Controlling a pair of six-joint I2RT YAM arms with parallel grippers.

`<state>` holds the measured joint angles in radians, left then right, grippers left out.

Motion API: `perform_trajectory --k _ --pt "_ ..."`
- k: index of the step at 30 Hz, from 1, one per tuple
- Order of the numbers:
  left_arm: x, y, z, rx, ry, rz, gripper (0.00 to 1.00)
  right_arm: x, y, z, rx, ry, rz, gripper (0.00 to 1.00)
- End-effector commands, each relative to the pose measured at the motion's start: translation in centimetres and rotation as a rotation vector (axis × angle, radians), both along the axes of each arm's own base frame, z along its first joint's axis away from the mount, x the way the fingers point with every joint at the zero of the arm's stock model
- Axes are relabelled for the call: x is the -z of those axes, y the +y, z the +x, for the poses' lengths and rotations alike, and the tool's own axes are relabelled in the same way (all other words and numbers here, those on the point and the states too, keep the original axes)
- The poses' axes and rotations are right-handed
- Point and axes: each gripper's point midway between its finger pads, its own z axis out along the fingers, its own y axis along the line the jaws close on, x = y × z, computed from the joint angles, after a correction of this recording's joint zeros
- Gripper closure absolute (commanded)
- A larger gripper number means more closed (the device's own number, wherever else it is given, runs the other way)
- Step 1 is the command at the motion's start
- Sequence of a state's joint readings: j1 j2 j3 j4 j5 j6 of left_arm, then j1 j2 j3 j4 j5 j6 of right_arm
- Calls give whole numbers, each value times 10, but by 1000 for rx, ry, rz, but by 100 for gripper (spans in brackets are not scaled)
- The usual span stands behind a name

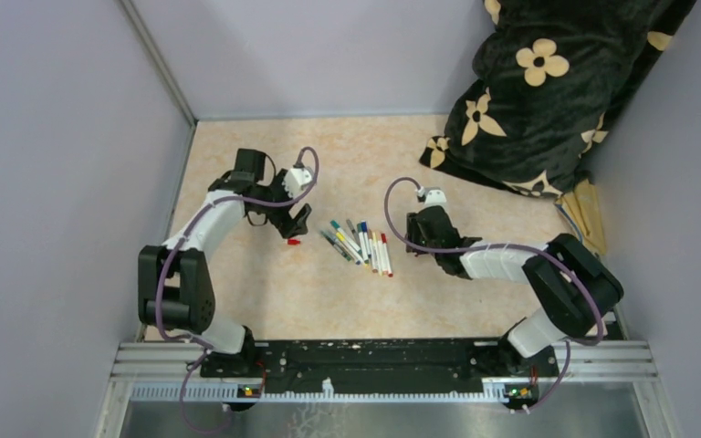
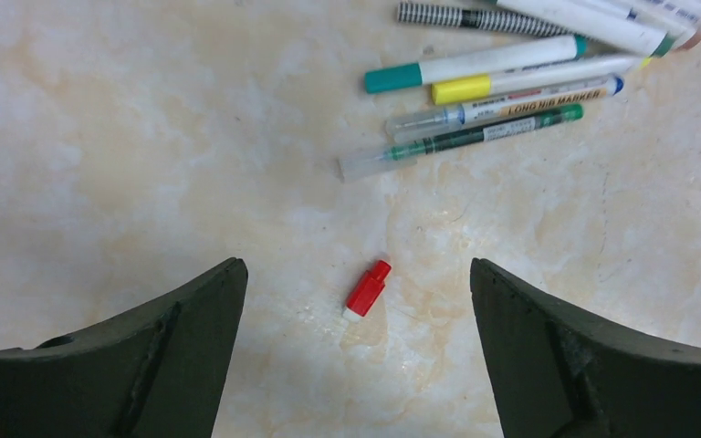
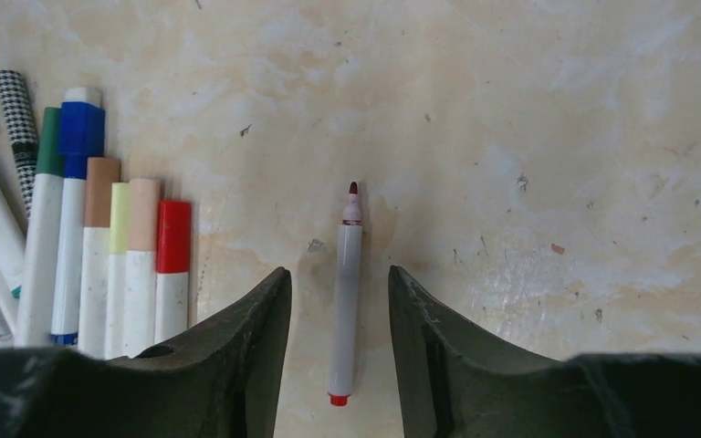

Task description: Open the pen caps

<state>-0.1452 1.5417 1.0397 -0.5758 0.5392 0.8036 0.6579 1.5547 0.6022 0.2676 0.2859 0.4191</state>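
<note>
Setting: a beige marbled table (image 1: 265,301) between pale grey walls. A black blanket (image 1: 548,82) with cream flowers is heaped in the upper right of the overhead view.
Pens: a loose bundle of capped pens (image 1: 358,245) lies at the centre of the overhead view, between the two arms.
Left gripper: the left gripper (image 1: 298,219) hangs just left of the bundle. Its own camera shows the fingers (image 2: 173,347) spread wide, holding nothing.
Red cap: a small red cap (image 1: 294,242) lies alone on the table, lower left of the bundle. Overhead it is only a red speck. The left wrist view shows it tilted, with a white rim at its lower end, midway between the fingers and touching neither. The bundle fills that frame's upper right.
Right gripper: the right gripper (image 1: 417,233) sits just right of the bundle.
Uncapped pen: only the right wrist view shows the uncapped pen (image 3: 346,301). It has a grey barrel, its bare reddish tip points up the frame, and its lower end is red. The fingers (image 3: 237,365) are drawn close on either side, with a sliver of table showing at each, so they are not pinching it.
Caps still on: at the left of the right wrist view, green, blue, brown, pale yellow, peach and red caps stand in a row.
</note>
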Motion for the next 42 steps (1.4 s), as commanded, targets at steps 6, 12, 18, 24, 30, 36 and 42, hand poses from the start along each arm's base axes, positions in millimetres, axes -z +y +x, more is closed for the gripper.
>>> perform_trajectory --k 6,12,18,24,30,36,42 --pt "-86 -9 -3 -57 -26 -140 1 -63 33 -11 -127 -80 107 60" --pt "-105 -6 -16 -64 -55 -168 1 -50 65 -30 -228 -32 92 75" --pt "-110 -2 -22 -75 -62 -167 1 -30 75 -32 -247 17 75 82" --pt "-108 0 -24 -74 -52 -165 1 -11 82 -36 -269 62 50 83" --pt "-100 2 -25 -76 -40 -150 1 -6 79 -38 -259 70 40 76" --pt "-97 2 -26 -75 -39 -149 1 -22 73 -33 -203 31 47 77" --pt "-94 3 -26 -77 -35 -142 1 -35 81 -33 -211 10 81 77"
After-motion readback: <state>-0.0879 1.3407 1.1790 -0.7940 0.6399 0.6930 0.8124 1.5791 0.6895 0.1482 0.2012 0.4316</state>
